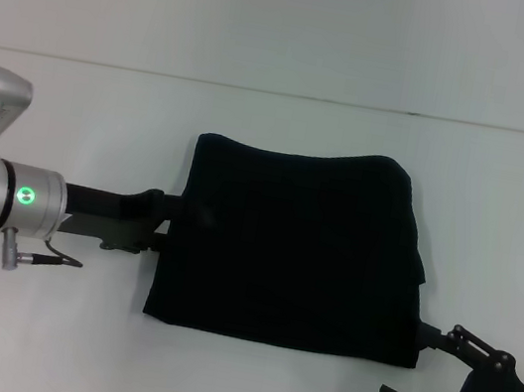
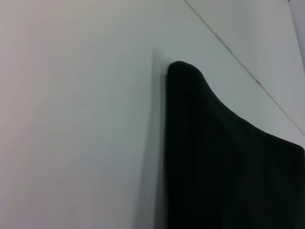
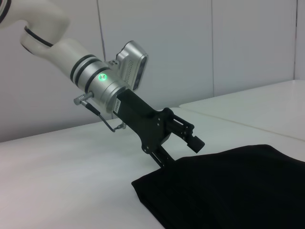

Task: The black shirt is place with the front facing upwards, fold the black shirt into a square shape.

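The black shirt lies folded into a rough square in the middle of the white table. No lettering or label shows on it. My left gripper is at the shirt's left edge. In the right wrist view it stands open, one finger raised above the cloth and the other down at the shirt's corner edge. My right gripper is open just off the shirt's near right corner, with nothing between its fingers. The left wrist view shows only a shirt corner on the table.
The table's far edge meets another white tabletop. Bare tabletop surrounds the shirt on all sides. The left arm's silver wrist with a green light reaches in from the left.
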Tool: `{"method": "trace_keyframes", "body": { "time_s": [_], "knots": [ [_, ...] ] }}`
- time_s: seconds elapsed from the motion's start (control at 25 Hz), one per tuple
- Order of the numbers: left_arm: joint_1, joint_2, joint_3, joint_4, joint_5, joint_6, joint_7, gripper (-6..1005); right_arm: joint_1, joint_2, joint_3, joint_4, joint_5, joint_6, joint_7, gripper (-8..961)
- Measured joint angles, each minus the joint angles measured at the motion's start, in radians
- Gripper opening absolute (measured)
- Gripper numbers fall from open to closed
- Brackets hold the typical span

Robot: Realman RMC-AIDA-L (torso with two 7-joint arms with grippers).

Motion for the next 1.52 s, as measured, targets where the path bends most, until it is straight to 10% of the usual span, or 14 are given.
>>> {"method": "trace_keyframes", "body": {
  "time_s": [0.4,1.08,1.52],
  "knots": [
    [-0.016,-0.017,0.038,0.012,0.0,-0.003,0.021,888,-0.001,0.0,0.001,0.0,0.0,0.0,0.003,946],
    [-0.012,-0.03,0.036,0.022,-0.007,-0.031,0.03,333,0.006,0.0,0.003,0.0,0.001,-0.004,0.007,946],
    [0.002,-0.05,0.009,0.029,-0.07,-0.067,0.062,239,0.01,-0.001,0.005,-0.008,0.005,-0.004,0.009,946]
  ]
}}
